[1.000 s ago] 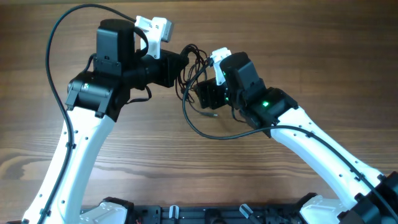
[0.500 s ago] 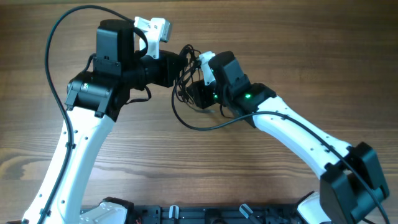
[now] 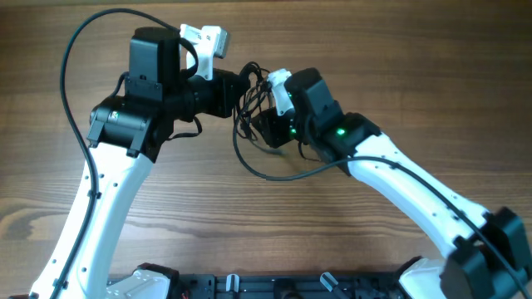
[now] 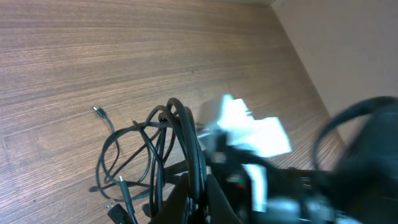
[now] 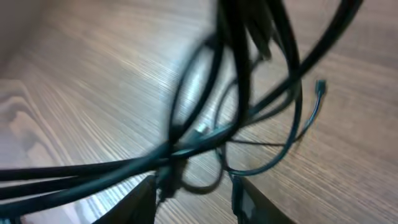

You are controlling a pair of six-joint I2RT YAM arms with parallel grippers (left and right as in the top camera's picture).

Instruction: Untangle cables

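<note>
Tangled loops of thin black cables (image 3: 248,112) hang at upper centre, pinched in the closed left gripper (image 4: 193,202). The right gripper (image 5: 194,198), jaws apart, has edged leftward.

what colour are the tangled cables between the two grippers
Black; the cables show best in the left wrist view, against the table.

No lettering, label, brand or number can be read in any view. The cables (image 4: 191,149), the left arm (image 3: 108,208), the right arm (image 3: 416,191) and the wooden worktop (image 3: 249,224) show no legible marking. The right wrist view is blurred.
</note>
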